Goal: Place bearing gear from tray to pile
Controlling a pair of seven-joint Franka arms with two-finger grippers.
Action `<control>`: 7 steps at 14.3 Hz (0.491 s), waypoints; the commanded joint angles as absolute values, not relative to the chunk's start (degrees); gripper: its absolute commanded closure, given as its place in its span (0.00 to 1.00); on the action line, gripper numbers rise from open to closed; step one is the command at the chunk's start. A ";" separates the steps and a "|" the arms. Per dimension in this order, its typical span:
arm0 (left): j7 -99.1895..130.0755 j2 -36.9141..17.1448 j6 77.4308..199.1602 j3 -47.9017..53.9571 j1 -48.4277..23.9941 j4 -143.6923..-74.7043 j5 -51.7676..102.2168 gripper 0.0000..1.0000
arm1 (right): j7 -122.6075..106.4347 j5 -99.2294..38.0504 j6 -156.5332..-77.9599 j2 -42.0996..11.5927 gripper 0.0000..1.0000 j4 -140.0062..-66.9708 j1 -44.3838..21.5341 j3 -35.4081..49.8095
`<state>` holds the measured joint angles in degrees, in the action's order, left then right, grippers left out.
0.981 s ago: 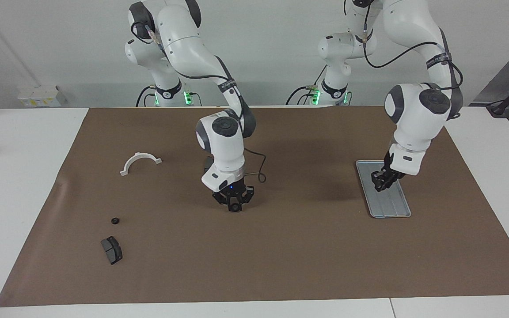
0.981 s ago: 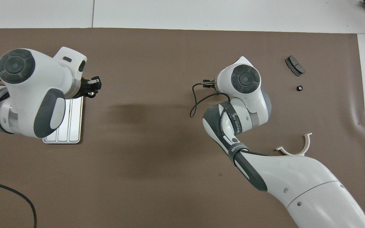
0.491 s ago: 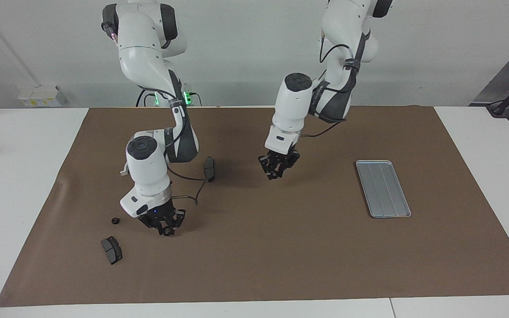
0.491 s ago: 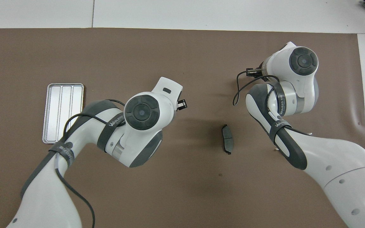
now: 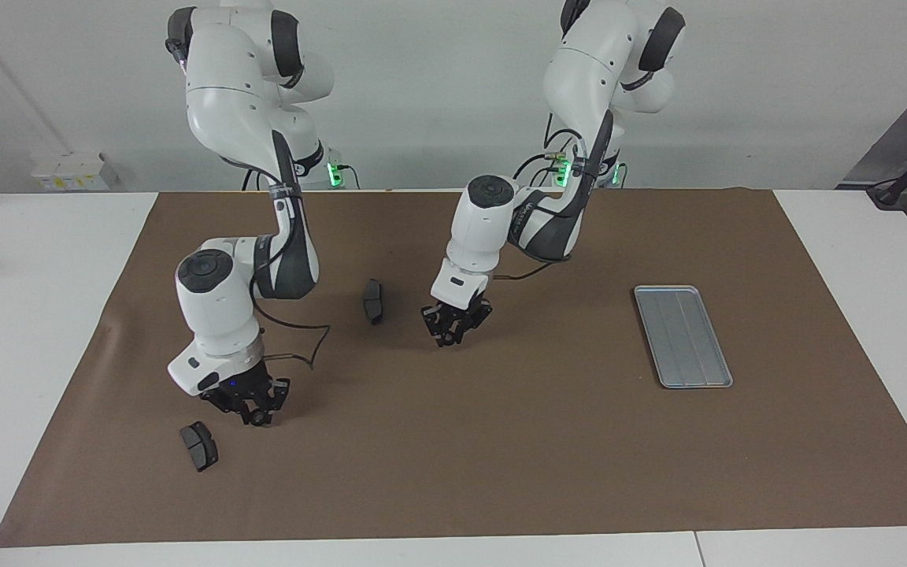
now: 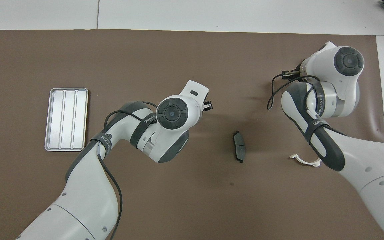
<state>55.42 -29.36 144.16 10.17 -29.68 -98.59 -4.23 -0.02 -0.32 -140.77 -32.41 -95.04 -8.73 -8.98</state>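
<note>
a: start with the facing view. where is the tray?

b: the tray (image 5: 682, 336) lies flat on the brown mat (image 5: 501, 472), toward the left arm's end of the desk (image 5: 44, 315). the left claw (image 5: 453, 324) hangs low over the mat, well apart from the tray and near a second brake pad (image 5: 373, 300).

a: and its grip?

b: i cannot tell whether it is open or closed, or whether it has hold of anything.

a: the pile?

b: toward the right arm's end i see only its brake pad (image 5: 198, 446). the right claw (image 5: 249, 407) is low, just beside that pad. its state i cannot tell either, and i cannot make out a gear.

a: now the overhead view.

b: the tray (image 6: 66, 119) has its long sides running away from the robots. only the left claw's (image 6: 208, 106) tip shows past its wrist. the second brake pad (image 6: 239, 150) lies between the two arms. the right arm covers its own claw, and a white bracket (image 6: 307, 162) peeks out beside that arm.
</note>
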 commanded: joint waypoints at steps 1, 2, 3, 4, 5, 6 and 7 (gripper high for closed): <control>55.37 -29.36 145.63 9.93 -29.97 -100.01 -4.92 0.46 | -1.06 -0.35 -142.21 -33.49 0.86 -93.87 -7.47 -8.17; 55.55 -29.09 144.76 9.84 -29.97 -100.11 -4.92 0.10 | -0.97 -0.53 -142.21 -33.49 0.67 -93.87 -7.64 -8.17; 55.63 -28.92 143.19 9.58 -29.71 -99.24 -4.92 0.00 | -0.88 -0.70 -142.12 -33.49 0.37 -93.87 -7.82 -8.17; 55.29 -28.83 140.30 9.41 -29.45 -97.40 -5.44 0.00 | -0.70 -0.79 -142.12 -33.49 0.23 -93.87 -8.17 -8.17; 54.94 -27.87 137.40 9.23 -28.75 -96.25 -5.36 0.00 | -0.44 -0.97 -142.12 -33.49 0.19 -93.87 -8.43 -8.09; 54.67 -25.86 135.72 9.32 -27.17 -96.41 -5.45 0.00 | -0.09 -0.97 -142.12 -33.49 0.17 -93.87 -8.61 -7.91; 54.41 -23.23 134.75 9.40 -24.90 -97.20 -5.36 0.00 | 0.61 -0.88 -142.12 -33.49 0.16 -93.78 -9.31 -7.82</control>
<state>55.34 -28.34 139.27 9.21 -28.58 -96.56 -4.25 -0.17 -0.38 -140.91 -32.67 -94.67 -8.82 -8.36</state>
